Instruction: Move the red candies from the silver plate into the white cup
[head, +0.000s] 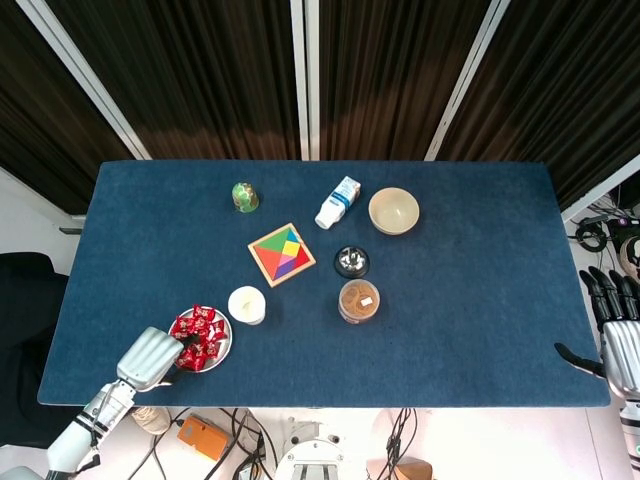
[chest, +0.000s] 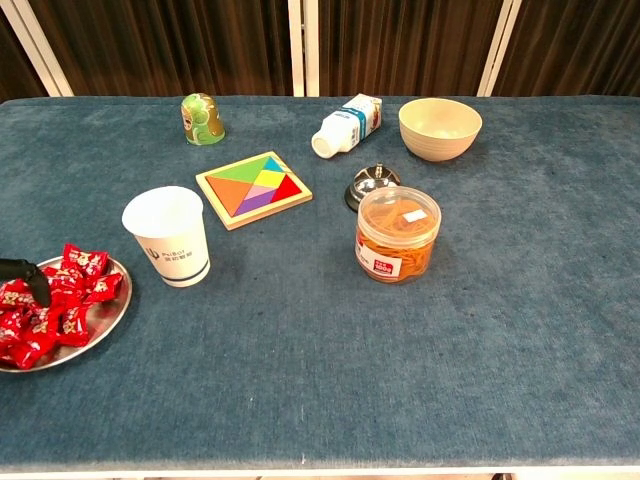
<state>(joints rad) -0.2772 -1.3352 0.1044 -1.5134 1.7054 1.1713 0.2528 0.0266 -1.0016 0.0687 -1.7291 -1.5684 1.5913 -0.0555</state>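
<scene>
- The silver plate (head: 224, 345) sits at the near left of the table (head: 460, 320), heaped with red candies (head: 199, 333) — wrappers lying every which way, no shared long axis.
- The white cup (chest: 168, 237) stands upright just right of the plate, mouth up; contents cannot be told.
- Left hand (head: 150, 358) is over the plate's near-left rim, dark fingertips (chest: 28, 276) on the candies; whether it grips one cannot be told.
- Right hand (head: 618, 338) hangs past the table's right edge — fingers apart, holding nothing.
</scene>
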